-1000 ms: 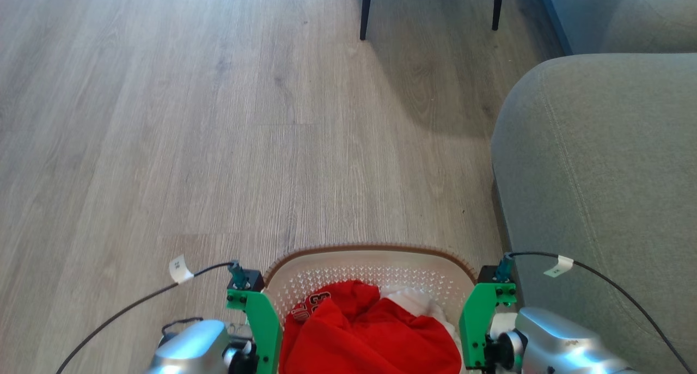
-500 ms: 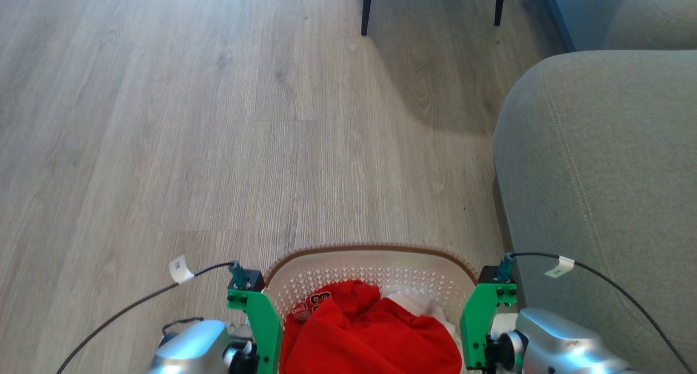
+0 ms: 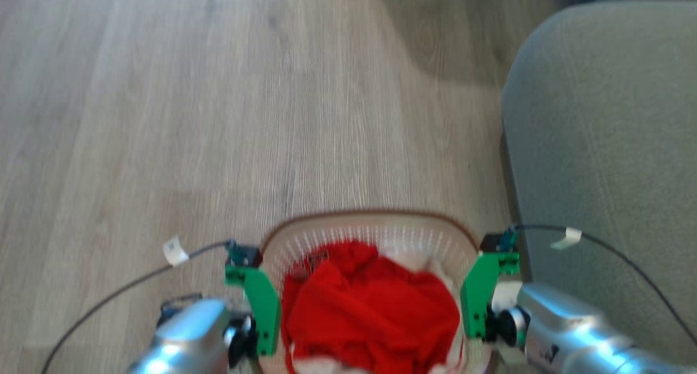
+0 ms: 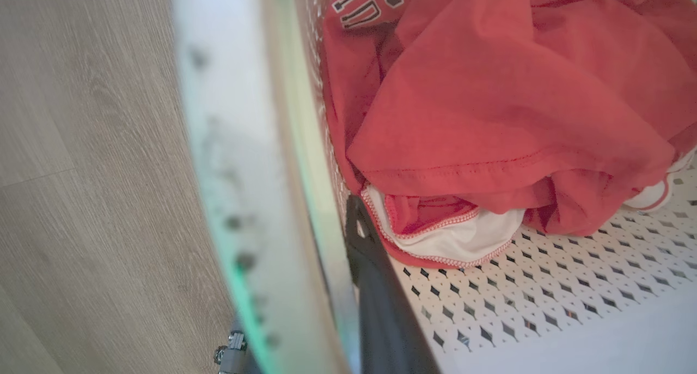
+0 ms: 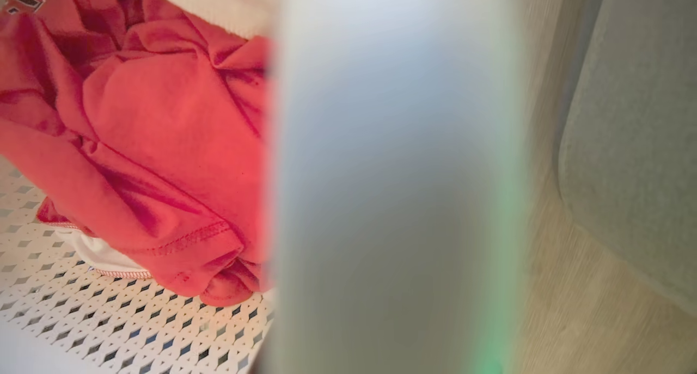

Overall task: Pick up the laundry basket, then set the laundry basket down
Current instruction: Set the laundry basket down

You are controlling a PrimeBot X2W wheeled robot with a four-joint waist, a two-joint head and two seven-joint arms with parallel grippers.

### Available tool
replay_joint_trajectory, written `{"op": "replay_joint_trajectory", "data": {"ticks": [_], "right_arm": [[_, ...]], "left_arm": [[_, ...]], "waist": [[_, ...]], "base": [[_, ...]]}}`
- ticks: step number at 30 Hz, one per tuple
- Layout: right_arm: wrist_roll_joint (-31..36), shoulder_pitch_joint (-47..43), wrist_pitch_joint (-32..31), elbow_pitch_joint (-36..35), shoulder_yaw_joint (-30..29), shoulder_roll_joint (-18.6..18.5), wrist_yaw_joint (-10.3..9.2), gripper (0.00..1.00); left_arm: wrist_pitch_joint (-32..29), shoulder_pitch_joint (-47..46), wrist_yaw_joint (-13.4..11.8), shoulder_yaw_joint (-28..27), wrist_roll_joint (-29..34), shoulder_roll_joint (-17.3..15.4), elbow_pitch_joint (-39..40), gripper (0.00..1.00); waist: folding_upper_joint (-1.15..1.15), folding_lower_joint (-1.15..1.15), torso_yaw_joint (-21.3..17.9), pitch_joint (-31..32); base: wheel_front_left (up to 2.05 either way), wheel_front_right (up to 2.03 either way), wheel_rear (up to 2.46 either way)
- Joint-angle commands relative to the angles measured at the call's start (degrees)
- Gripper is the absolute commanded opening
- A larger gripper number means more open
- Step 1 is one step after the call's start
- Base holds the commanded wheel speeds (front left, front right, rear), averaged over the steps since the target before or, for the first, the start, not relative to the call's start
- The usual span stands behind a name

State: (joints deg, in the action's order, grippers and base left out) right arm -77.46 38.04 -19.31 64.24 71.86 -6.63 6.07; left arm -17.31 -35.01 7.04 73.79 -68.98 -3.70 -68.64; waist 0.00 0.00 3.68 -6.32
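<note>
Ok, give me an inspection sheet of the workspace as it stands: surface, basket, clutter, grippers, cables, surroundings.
Surface: pale wood-plank floor; the head view is blurred.
Job's things: laundry basket between the two arms, red clothes heaped inside, a white garment under them.
Clutter: nothing seen.
Grippers: left gripper at the basket's left rim, one dark finger inside the wall, clamped on it; right gripper at the right rim, fingers hidden behind the blurred rim, seemingly clamped too.
Cables: left cable and right cable, each with a white tag, arc away from the basket.
Surroundings: grey sofa close beside the right gripper.
</note>
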Motion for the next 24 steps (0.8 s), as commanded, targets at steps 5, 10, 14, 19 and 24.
{"op": "replay_joint_trajectory", "data": {"ticks": [5,10,14,19,24], "right_arm": [[1.6,4.7,4.1,-4.1,0.1,0.2,1.42,0.0],[2.3,7.8,7.7,-4.5,0.1,-1.0,1.42,0.0],[3.0,10.1,10.9,-4.4,0.2,-1.8,1.42,0.0],[3.8,12.8,15.3,-4.2,0.2,-2.3,1.42,0.0],[4.3,14.9,19.0,-4.0,0.2,-2.2,1.42,0.0]], "left_arm": [[3.6,-6.7,0.0,-0.5,1.5,0.8,1.0,0.0],[6.7,-10.1,-1.2,-0.5,2.8,0.8,3.0,0.0],[9.4,-12.8,-2.5,-0.5,3.8,0.8,4.2,0.0],[11.8,-16.0,-3.7,-0.5,4.8,0.8,5.3,0.0],[13.5,-18.8,-4.6,-0.5,5.7,0.8,5.8,0.0]], "waist": [[0.0,0.0,-0.3,-9.0],[0.0,0.0,-0.6,-16.5],[0.0,0.0,-0.6,-22.4],[0.0,0.0,-0.7,-28.8],[0.0,0.0,-0.7,-34.2]], "base": [[0.0,0.0,0.0],[0.0,0.0,0.0],[0.0,0.0,0.0],[0.0,0.0,0.0],[0.0,0.0,0.0]]}}
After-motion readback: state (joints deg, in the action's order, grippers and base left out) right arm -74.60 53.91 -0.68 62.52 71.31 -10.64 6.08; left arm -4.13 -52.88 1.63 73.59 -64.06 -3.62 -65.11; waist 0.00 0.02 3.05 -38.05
